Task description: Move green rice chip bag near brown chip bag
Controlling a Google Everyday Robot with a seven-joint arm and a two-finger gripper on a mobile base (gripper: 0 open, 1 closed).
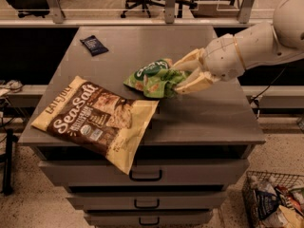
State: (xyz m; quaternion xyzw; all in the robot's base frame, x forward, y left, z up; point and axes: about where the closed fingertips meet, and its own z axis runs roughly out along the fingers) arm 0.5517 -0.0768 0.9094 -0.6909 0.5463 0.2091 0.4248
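Observation:
The green rice chip bag point(153, 78) is light green with a dark green oval logo. My gripper point(183, 77) is opening on its right end, just above the grey cabinet top point(204, 113), right of centre. The brown chip bag point(95, 118), large, brown and cream with white "Sea Salt" lettering, lies flat at the front left, its lower corner hanging over the front edge. The green bag's lower edge is close above the brown bag's upper right corner. My white arm point(247, 46) reaches in from the right.
A small dark blue packet point(93, 45) lies at the back left of the top. Drawers with handles point(145, 175) are below the front edge. A wire basket of packets point(275, 201) stands on the floor at the lower right. Office chairs are behind.

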